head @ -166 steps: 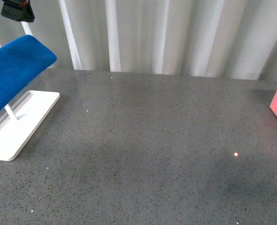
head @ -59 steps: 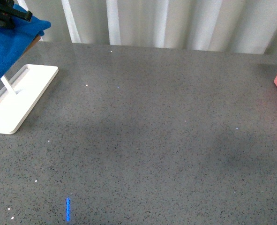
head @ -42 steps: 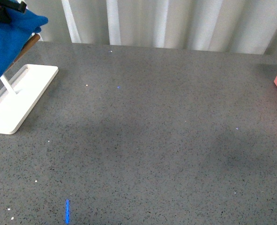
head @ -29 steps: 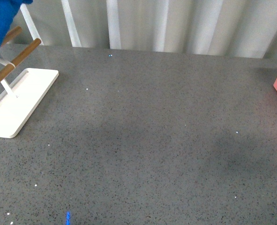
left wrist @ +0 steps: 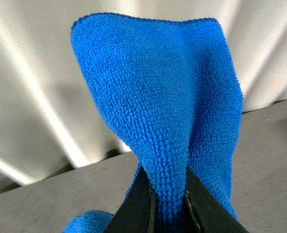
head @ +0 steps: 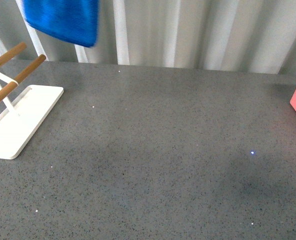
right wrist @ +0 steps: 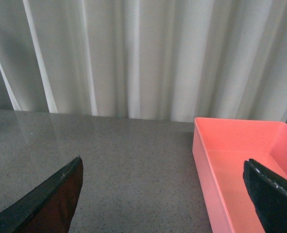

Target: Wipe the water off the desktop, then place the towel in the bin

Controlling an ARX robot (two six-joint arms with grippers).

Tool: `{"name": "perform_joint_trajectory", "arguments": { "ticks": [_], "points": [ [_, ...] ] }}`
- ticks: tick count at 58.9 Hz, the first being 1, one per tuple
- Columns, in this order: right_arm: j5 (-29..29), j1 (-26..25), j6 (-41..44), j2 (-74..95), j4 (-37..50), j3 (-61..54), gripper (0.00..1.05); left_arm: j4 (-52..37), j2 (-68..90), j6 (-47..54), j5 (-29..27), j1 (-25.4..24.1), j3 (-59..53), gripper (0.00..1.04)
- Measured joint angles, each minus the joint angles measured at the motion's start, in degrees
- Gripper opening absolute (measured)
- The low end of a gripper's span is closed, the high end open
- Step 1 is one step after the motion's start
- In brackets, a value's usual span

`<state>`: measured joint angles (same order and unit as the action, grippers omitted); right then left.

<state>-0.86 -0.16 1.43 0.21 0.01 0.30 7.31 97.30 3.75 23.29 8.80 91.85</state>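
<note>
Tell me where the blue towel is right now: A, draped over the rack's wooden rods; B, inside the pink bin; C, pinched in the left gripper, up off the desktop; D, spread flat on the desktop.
C: the left gripper is shut on the towel, which hangs above the bare wooden rods.

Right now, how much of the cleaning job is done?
Done: the towel is off the rack. In hand: the left end effector pinches it up in the air. Left: wiping the desktop, then dropping the towel into the bin.
</note>
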Motion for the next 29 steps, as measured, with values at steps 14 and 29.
{"name": "perform_joint_trajectory", "arguments": {
  "ticks": [14,29],
  "points": [
    [0.0,0.0,0.0,0.0,0.0,0.0,0.98,-13.5,-0.3,-8.3,1.3,9.3,-14.6,0.06],
    [0.0,0.0,0.0,0.0,0.0,0.0,0.98,-30.7,8.2,-15.5,1.7,16.9,-24.0,0.06]
  ]
}}
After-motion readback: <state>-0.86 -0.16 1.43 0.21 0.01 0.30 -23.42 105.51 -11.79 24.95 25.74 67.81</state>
